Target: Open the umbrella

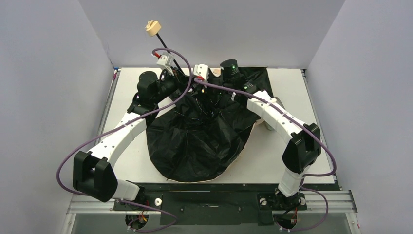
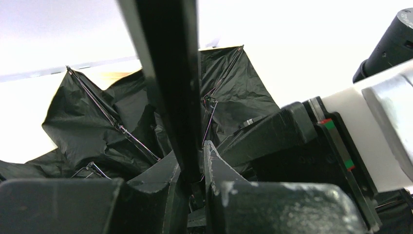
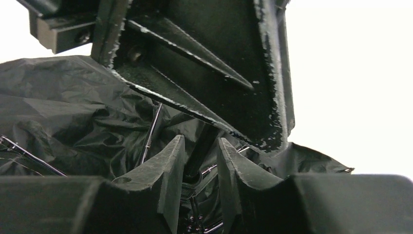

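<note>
The umbrella (image 1: 195, 141) lies canopy-down on the table, black lining and thin ribs facing up, with a peach rim showing at the right edge. Its thin black shaft (image 1: 168, 51) rises up and to the left to a small tan handle (image 1: 153, 28). My left gripper (image 1: 179, 70) is shut on the shaft (image 2: 170, 73), which runs straight up between its jaws (image 2: 193, 165). My right gripper (image 1: 197, 88) sits lower, just above the hub. Its jaws (image 3: 200, 146) straddle the shaft (image 3: 197, 158) with a small gap, open. The left gripper's body (image 3: 219, 58) fills the view above it.
The white tabletop (image 1: 131, 161) is enclosed by pale walls on the left, back and right. A small pale grey-green object (image 1: 271, 126) lies partly under my right forearm. Purple cables loop from both wrists over the canopy.
</note>
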